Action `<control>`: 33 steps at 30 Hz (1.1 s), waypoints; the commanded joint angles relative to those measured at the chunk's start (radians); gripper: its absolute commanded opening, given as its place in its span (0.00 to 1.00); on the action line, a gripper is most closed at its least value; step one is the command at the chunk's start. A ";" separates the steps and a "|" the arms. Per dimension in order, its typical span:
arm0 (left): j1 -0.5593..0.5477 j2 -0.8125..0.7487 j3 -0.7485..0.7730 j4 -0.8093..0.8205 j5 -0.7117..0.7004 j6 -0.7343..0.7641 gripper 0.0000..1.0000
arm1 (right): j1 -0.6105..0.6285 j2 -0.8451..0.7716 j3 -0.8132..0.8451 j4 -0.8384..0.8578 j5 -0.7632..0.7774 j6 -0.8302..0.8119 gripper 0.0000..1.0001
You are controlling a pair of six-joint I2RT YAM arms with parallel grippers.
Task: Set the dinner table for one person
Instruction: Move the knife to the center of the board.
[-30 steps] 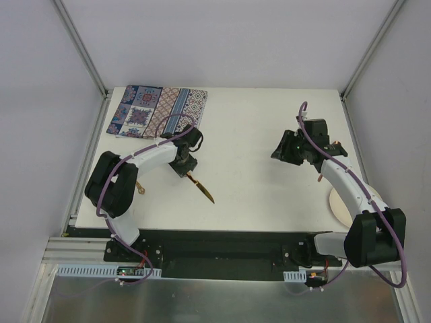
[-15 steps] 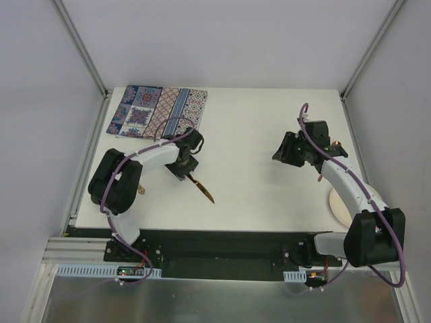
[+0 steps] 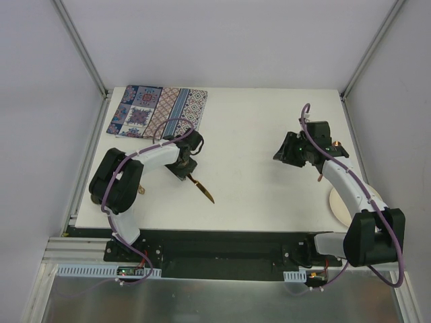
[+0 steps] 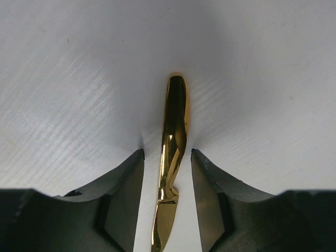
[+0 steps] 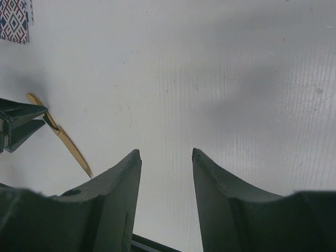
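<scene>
The dinner table (image 3: 249,128) is a white tabletop. A gold knife (image 3: 203,189) lies flat on it, left of centre. My left gripper (image 3: 184,171) is down over the knife's handle end. In the left wrist view the handle (image 4: 176,115) runs between the two fingers of the left gripper (image 4: 167,152), with bare table showing on both sides, so the jaws are open and astride it. My right gripper (image 3: 285,152) hovers right of centre. It is open (image 5: 166,152) with only table between the fingers, and the knife (image 5: 68,144) lies far to its left.
A blue-and-red patterned placemat (image 3: 158,111) lies at the back left corner. A cream plate (image 3: 339,206) sits near the front right edge, partly under the right arm. Another gold utensil (image 3: 141,190) peeks out beneath the left arm. Frame rails border the table.
My left arm's elbow has shifted slightly and its gripper has settled a little lower over the knife handle. The knife has not moved. My right gripper has barely shifted.
</scene>
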 commanded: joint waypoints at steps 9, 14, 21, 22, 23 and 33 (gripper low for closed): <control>-0.004 0.064 -0.045 -0.005 0.029 -0.007 0.27 | -0.040 -0.060 0.013 0.009 -0.040 -0.002 0.46; 0.003 0.087 -0.028 -0.004 0.049 0.031 0.06 | -0.058 -0.097 0.007 0.004 -0.037 -0.004 0.46; 0.008 0.104 -0.004 -0.005 0.060 0.083 0.00 | -0.074 -0.109 0.007 0.003 -0.042 0.009 0.46; 0.008 0.106 0.002 -0.005 0.058 0.094 0.00 | -0.074 -0.111 0.007 0.004 -0.042 0.012 0.46; 0.008 0.109 0.008 -0.005 0.058 0.103 0.00 | -0.074 -0.112 0.010 0.004 -0.040 0.012 0.46; 0.005 0.236 0.217 -0.016 0.113 0.430 0.00 | -0.074 -0.123 0.024 0.004 -0.037 0.042 0.46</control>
